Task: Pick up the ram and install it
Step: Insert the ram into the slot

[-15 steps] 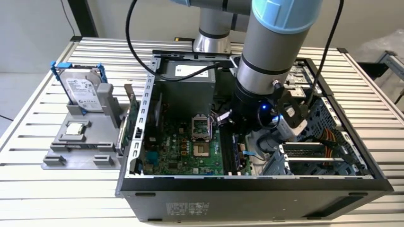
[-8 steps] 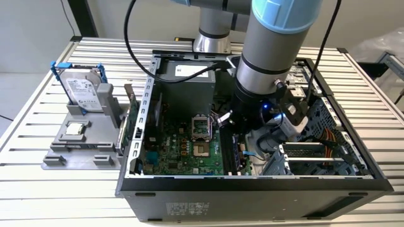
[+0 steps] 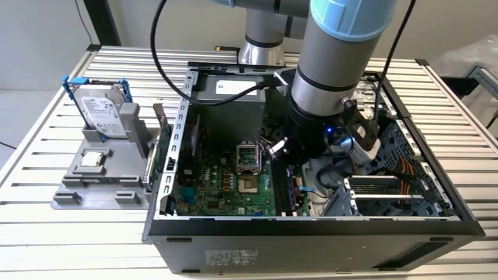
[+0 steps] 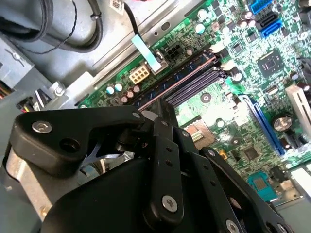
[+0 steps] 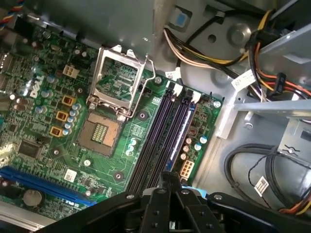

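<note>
My gripper (image 3: 281,156) is low inside the open computer case (image 3: 167,192), right over the memory slots (image 5: 155,141) of the green motherboard (image 3: 218,184). In both wrist views the black fingers (image 5: 168,175) come together in a narrow tip above one slot. The ram (image 4: 180,77) shows as a thin pinkish edge running along that slot and passing under the gripper (image 4: 158,104). In the first wrist view it lines up with the blue-lined slot (image 5: 181,131). The fingers look shut on the ram's top edge. How deep it sits is hidden.
The open processor socket (image 5: 116,80) lies beside the slots. Cable bundles (image 5: 214,53) and a metal drive cage (image 3: 389,198) crowd the other side. Outside the case, at the exterior view's left, a grey holder (image 3: 97,192) carries the silver hard drive (image 3: 101,111) and a square processor chip (image 3: 93,157).
</note>
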Motion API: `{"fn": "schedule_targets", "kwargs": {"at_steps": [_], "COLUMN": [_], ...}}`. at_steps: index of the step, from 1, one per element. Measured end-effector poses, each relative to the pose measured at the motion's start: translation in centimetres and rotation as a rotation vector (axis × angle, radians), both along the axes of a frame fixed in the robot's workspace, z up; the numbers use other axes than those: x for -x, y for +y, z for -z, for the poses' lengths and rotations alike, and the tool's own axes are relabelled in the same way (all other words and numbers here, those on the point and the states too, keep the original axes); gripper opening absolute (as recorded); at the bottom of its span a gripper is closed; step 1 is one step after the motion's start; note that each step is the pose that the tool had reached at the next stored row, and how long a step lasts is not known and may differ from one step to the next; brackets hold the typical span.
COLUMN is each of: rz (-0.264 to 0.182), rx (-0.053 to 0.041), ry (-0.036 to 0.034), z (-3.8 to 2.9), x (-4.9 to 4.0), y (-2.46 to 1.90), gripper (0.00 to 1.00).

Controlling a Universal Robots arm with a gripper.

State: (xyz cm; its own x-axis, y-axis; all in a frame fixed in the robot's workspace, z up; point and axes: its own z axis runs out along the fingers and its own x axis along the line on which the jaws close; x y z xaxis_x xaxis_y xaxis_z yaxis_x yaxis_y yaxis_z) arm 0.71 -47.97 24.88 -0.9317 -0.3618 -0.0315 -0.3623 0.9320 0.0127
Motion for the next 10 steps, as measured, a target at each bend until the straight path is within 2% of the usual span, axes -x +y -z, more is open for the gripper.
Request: {"fn": "schedule_targets", "kwargs": {"at_steps": [10], "rz": [-0.112], "rx": [0.0], "ry": [0.0], "z": [0.0], "x": [0.04], "y": [0.06], "gripper": [0.0]}}
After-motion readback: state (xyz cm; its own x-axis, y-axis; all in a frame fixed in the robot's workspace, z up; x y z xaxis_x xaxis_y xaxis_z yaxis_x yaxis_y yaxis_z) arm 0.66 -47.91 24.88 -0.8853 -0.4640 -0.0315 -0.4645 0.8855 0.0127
